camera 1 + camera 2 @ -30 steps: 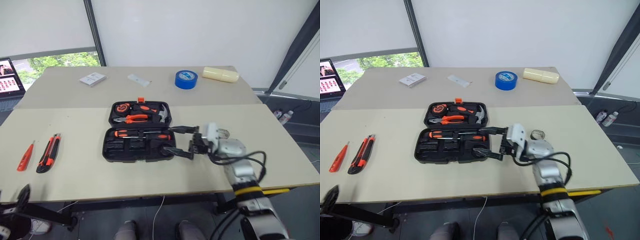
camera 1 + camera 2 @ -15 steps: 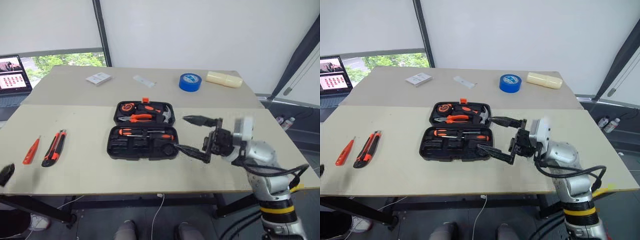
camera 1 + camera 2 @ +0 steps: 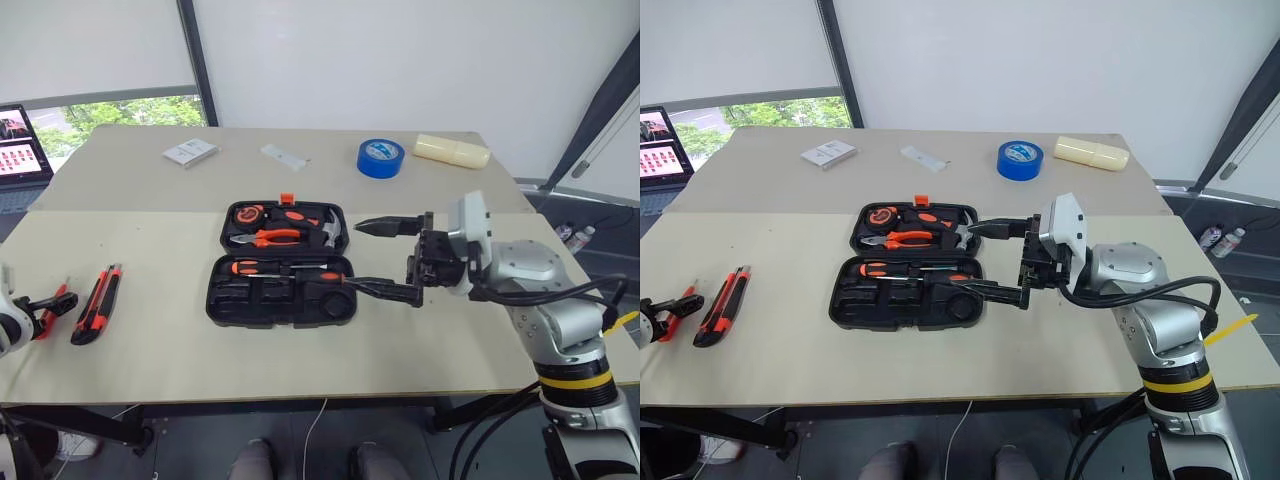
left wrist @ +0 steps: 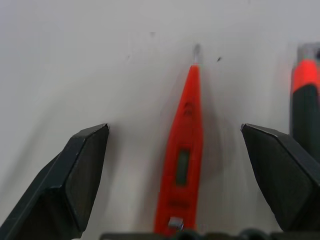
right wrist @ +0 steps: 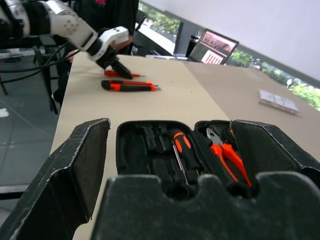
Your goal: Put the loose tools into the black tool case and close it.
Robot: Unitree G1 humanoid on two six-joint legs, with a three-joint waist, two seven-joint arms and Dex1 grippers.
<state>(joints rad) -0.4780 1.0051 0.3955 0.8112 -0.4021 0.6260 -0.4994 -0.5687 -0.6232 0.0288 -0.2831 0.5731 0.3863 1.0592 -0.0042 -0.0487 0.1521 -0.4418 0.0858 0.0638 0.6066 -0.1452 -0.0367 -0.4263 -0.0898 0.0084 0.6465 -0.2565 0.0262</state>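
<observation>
1. Two loose tools lie out on the table's left end: slim orange tester screwdriver (image 4: 182, 155) and black-and-orange utility knife (image 3: 96, 302), side by side, well apart from the case
2. Black tool case (image 3: 281, 262) sits open mid-table, lid flat behind the base; pliers (image 3: 262, 237), hammer and tape measure in the lid half
3. Base half holds one orange-and-black screwdriver (image 3: 285, 268) in its slot; a second one and the small dark tape roll may be in there too, too small to tell for sure
4. Left gripper (image 4: 182, 165) is at the table's left edge, fingers spread wide on either side of the tester, nothing gripped; touching it or not, can't tell
5. Right gripper (image 3: 385, 257) hovers just beside the case's right end, pointing across it, fingers wide apart and empty
6. Blue tape roll (image 3: 377, 157) on the far table, not part of the job
7. Progress: roughly midway at best. Tester and knife not yet packed, lid not yet closed, orange latch (image 3: 287, 199) undone
8. Current step looks like a pick of the tester with the left hand; knife likely after that, then closing
</observation>
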